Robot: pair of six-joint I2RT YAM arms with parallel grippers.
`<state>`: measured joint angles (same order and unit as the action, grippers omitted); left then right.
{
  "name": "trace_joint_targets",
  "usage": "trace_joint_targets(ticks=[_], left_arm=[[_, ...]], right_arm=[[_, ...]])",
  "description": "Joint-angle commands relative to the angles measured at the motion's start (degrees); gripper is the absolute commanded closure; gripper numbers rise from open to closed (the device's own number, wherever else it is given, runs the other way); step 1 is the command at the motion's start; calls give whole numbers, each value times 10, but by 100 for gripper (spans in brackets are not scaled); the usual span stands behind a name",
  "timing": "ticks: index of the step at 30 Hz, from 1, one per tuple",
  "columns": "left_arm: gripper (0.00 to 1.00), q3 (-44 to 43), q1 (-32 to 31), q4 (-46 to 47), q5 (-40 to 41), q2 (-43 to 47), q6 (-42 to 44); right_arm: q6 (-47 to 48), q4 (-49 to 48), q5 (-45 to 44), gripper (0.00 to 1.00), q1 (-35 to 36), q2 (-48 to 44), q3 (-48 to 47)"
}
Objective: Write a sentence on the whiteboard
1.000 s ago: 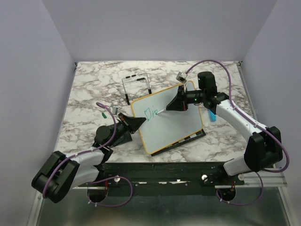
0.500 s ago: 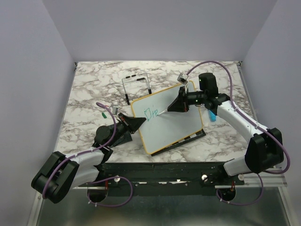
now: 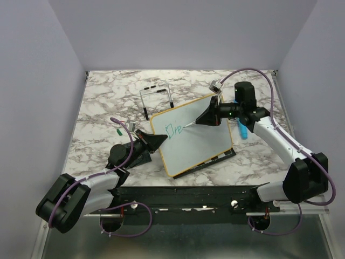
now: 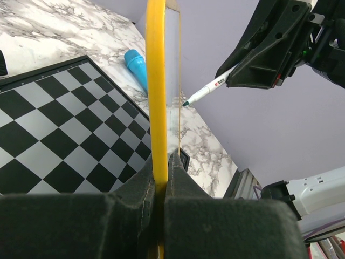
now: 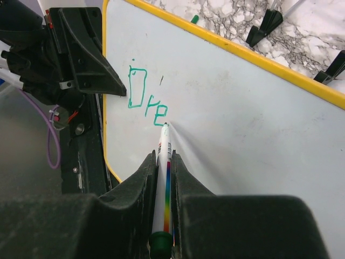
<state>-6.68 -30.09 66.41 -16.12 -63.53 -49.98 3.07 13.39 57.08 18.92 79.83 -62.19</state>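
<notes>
The whiteboard [image 3: 197, 140], white with a yellow frame, stands tilted over the chessboard. My left gripper [image 3: 157, 141] is shut on its left edge; the left wrist view shows the yellow frame [image 4: 156, 81] pinched between the jaws of the left gripper [image 4: 161, 162]. My right gripper [image 3: 207, 116] is shut on a white marker [image 5: 164, 162] with a rainbow band. The marker's tip [image 3: 185, 127] touches the board just after the teal-green letters "Dre" [image 5: 145, 102], the start of the sentence. Seen from the right wrist, the right gripper [image 5: 164, 157] clamps the marker's barrel.
A black-and-white chessboard [image 4: 64, 124] lies under the whiteboard, its edge showing at the near right [image 3: 223, 156]. A silver-grey wire stand [image 3: 157, 100] with black feet sits behind the board. A blue cylinder [image 3: 243, 132] lies at the right, a small green cap [image 3: 118, 131] at the left.
The right gripper has moved rightward with the marker, and an "e" has been added after "Dr". The left gripper and the board have stayed still.
</notes>
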Motion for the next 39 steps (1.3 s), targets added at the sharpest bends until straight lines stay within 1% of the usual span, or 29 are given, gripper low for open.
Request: trace_joint_targets(ticks=[1, 8, 24, 33, 39], left_arm=[[100, 10, -2, -23, -16, 0, 66], [100, 14, -2, -23, -15, 3, 67], [100, 18, -2, -12, -15, -2, 67], [100, 18, -2, -11, -15, -3, 65], [100, 17, -2, -12, -15, -3, 65]], right_arm=[[7, 5, 19, 99, -13, -16, -8], [7, -8, 37, 99, -26, -28, 4], [10, -24, 67, 99, -35, -26, 15], [1, -39, 64, 99, -36, -28, 20], [-14, -49, 42, 99, -36, -19, 16]])
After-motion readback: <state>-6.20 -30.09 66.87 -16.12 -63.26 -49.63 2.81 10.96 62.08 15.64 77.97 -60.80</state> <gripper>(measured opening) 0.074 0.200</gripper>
